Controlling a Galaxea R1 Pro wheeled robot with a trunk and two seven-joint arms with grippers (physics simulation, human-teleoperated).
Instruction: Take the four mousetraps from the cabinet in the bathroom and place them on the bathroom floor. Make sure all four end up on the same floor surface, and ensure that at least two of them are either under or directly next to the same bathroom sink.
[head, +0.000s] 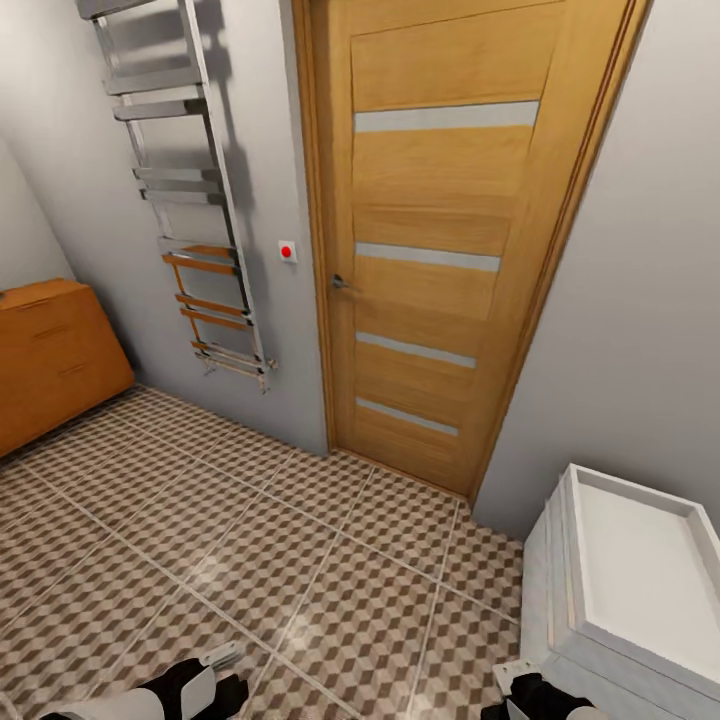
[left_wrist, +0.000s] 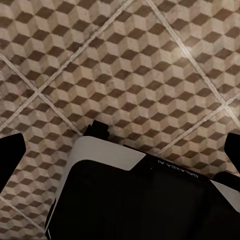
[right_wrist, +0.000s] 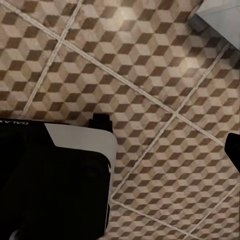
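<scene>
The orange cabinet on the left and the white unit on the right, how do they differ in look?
The cabinet is orange-brown wood; the white unit is plain white. The cabinet stands against the left wall, far from the robot, while the white unit sits close by the right gripper. The cabinet's front shows drawers with slim bar handles; the white unit shows a raised rim around a flat top. Both stand on the cube-patterned bathroom floor.

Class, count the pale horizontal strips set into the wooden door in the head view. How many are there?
4. On the door, stacked from top to bottom: one near the top, one beside the handle, one lower, and one near the floor. None looks hidden.
</scene>
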